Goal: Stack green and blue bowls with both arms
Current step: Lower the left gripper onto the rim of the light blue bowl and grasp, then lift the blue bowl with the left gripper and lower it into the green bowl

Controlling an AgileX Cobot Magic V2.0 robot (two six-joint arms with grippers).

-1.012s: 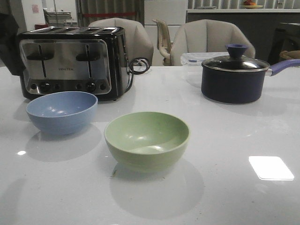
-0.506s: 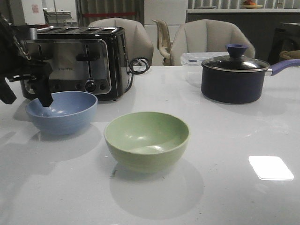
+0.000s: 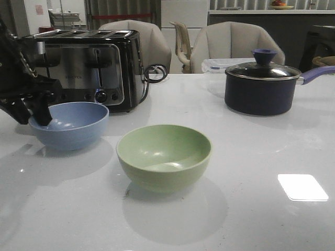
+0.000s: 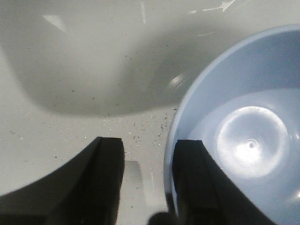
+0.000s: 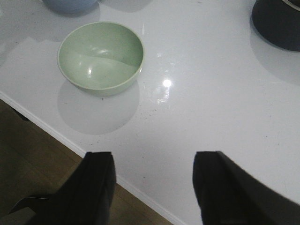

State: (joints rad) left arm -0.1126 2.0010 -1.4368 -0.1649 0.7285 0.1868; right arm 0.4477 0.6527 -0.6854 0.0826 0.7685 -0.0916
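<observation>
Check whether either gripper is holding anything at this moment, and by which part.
Nothing is held. The open left gripper straddles the rim of the dusty blue matte bowl, not closed on it. The open right gripper holds nothing.

White table (image 3: 272, 151) bears blue bowl (image 3: 70, 124), green bowl (image 3: 164, 156), toaster (image 3: 84, 68), saucepan (image 3: 261, 86).

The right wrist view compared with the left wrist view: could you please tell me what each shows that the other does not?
Only the right wrist view shows the green bowl, the saucepan, the table edge and floor. Only the left wrist view shows the left fingers open astride the blue bowl's rim. Both show the blue bowl and white table.
</observation>
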